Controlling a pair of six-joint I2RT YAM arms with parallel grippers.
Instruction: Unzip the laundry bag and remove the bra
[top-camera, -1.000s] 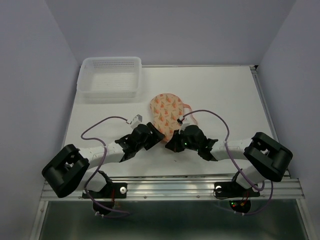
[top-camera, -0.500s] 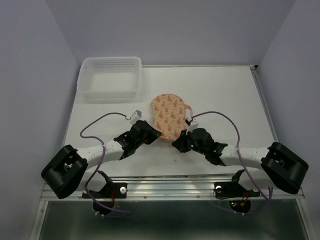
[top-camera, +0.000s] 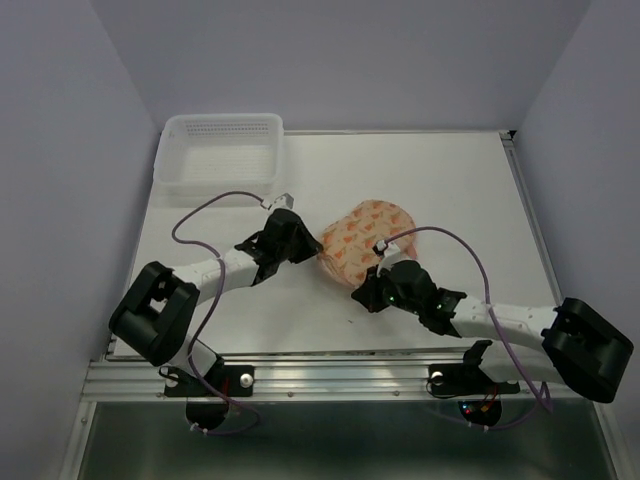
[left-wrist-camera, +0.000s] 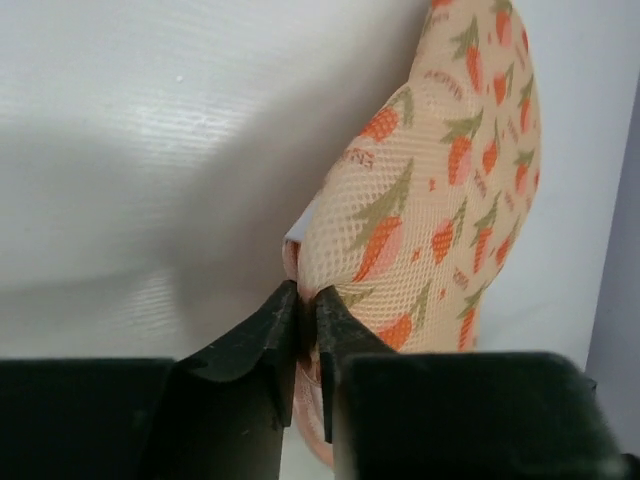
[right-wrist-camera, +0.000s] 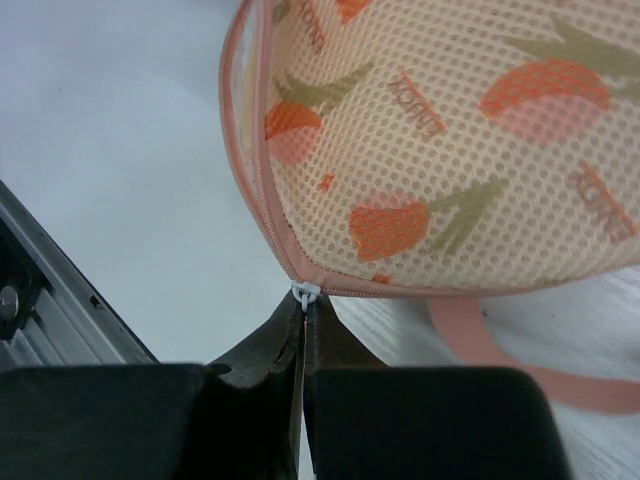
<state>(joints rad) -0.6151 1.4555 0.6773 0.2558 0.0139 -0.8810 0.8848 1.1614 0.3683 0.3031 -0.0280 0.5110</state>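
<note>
The peach-pink laundry bag (top-camera: 366, 232) with orange and green print lies at the table's middle. My left gripper (top-camera: 312, 252) is shut on the pink trim at the bag's left edge (left-wrist-camera: 306, 300). My right gripper (top-camera: 362, 296) is shut on the white zipper pull (right-wrist-camera: 306, 293) at the bag's near edge, where the pink zipper trim (right-wrist-camera: 262, 190) bends round. The pink strap loop (right-wrist-camera: 500, 355) trails on the table beside the right fingers. The mesh of the bag fills the right wrist view (right-wrist-camera: 450, 140). The bra is hidden.
A white perforated basket (top-camera: 218, 152) stands at the back left. The table's metal front rail (top-camera: 340, 370) runs along the near edge, close behind my right gripper. Purple cables loop over both arms.
Both grippers have moved with the bag: it has shifted right and a little nearer, and turned. The left arm has stretched forward; the right arm has swung right.
</note>
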